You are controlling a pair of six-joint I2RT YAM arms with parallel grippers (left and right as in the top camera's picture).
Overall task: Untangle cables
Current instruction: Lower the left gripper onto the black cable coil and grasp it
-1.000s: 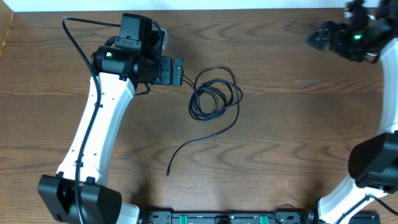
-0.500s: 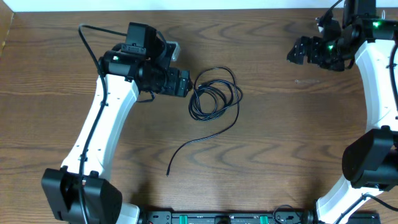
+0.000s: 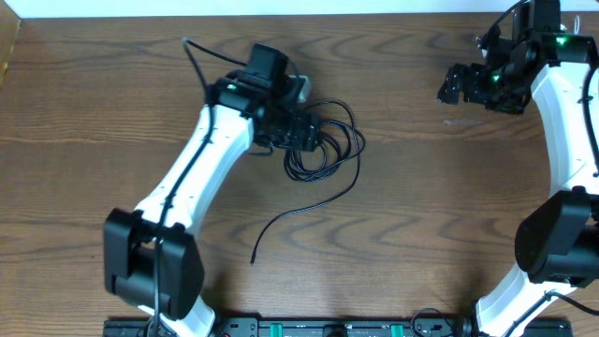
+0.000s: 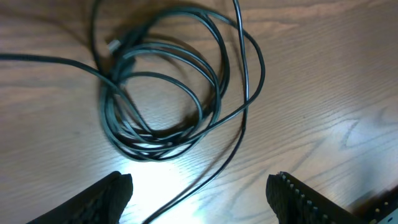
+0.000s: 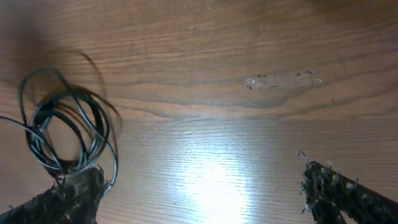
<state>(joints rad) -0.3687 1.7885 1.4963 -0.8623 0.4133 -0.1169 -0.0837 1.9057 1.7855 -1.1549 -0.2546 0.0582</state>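
A long black cable (image 3: 329,150) lies coiled in loops on the wooden table, with a free tail running down to a small end plug (image 3: 253,261). The coil fills the left wrist view (image 4: 165,93), and it shows at the left of the right wrist view (image 5: 65,127). No white cable is in view. My left gripper (image 3: 311,134) is open and hangs over the left part of the coil, the cable lying well below its fingers (image 4: 199,193). My right gripper (image 3: 463,84) is open and empty at the far right, well apart from the coil.
A thicker black wire (image 3: 201,61) runs along the left arm. A pale scuff mark (image 5: 280,79) marks the table (image 3: 421,215) near the right gripper. The table's far edge (image 3: 281,15) lies at the top.
My left gripper has moved right, from beside the coil to over its left part. My right arm swung down and left, then stayed almost still.
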